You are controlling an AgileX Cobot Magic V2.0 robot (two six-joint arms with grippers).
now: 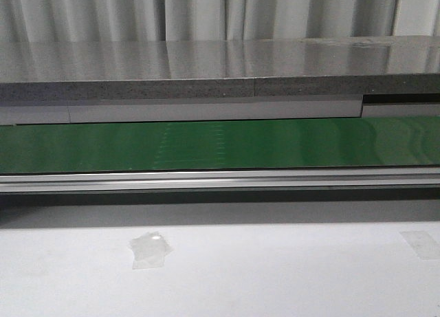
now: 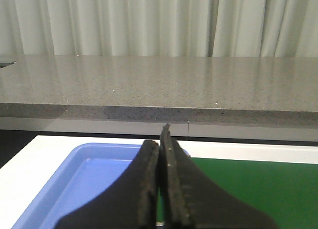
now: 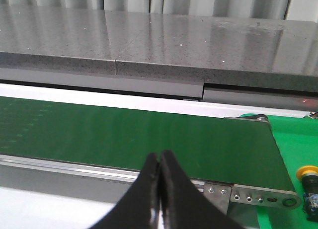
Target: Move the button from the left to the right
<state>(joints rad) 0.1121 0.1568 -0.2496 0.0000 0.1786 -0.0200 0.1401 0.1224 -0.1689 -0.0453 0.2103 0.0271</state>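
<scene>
Left gripper (image 2: 163, 139): fingers pressed together, nothing between them; hangs over the near edge where the blue tray meets the belt.
Right gripper (image 3: 160, 162): fingers pressed together, nothing held; sits above the near rail of the conveyor.
Blue tray (image 2: 64, 187): light blue, shallow, just beside the belt's end in the left wrist view; the visible part of its floor is bare.
Conveyor belt (image 1: 220, 144): green, runs across the whole front view; a silver rail (image 1: 220, 179) lines its near side.
Belt end (image 3: 258, 194): metal bracket with screws, seen in the right wrist view.
Button (image 3: 308, 177): orange-yellow cap on a dark body, resting on a bright green surface (image 3: 293, 139) past the belt's end; partly cut by the frame edge; well apart from the right gripper.
Grey counter (image 1: 206, 69): speckled, behind the belt.
Curtain (image 1: 206, 11): pale, behind the counter.
White table (image 1: 275, 276): two clear tape patches (image 1: 151, 249).
</scene>
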